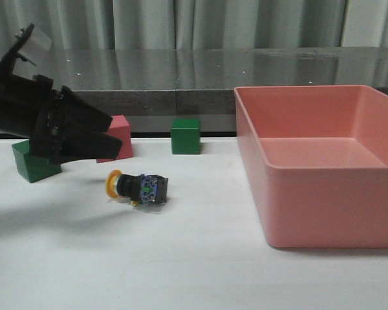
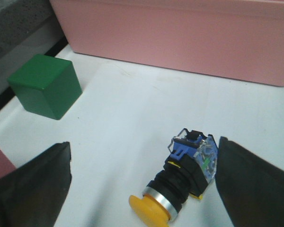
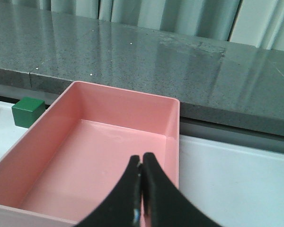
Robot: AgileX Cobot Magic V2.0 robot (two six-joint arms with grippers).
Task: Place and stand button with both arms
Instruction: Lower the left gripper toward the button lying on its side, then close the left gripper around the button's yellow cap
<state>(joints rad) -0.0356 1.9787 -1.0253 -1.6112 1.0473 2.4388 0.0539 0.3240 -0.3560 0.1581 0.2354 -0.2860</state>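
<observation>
Left wrist view shows the left arm's fingers (image 2: 142, 189), blunt matte-black wedges, spread wide with the button (image 2: 182, 177) lying on its side between them, its clear bluish base block just beside one finger (image 2: 255, 187). Its glossy yellow mushroom cap, silver collar and black barrel rest on the smooth white worktop (image 2: 132, 109). At about 10 o'clock sits a green cube (image 2: 45, 85). The right arm's fingers (image 3: 141, 189) are pressed together over the smooth pink bin (image 3: 99, 151).

bright, even light | soft shadows on table (image 1: 181, 258) | slight blur
</observation>
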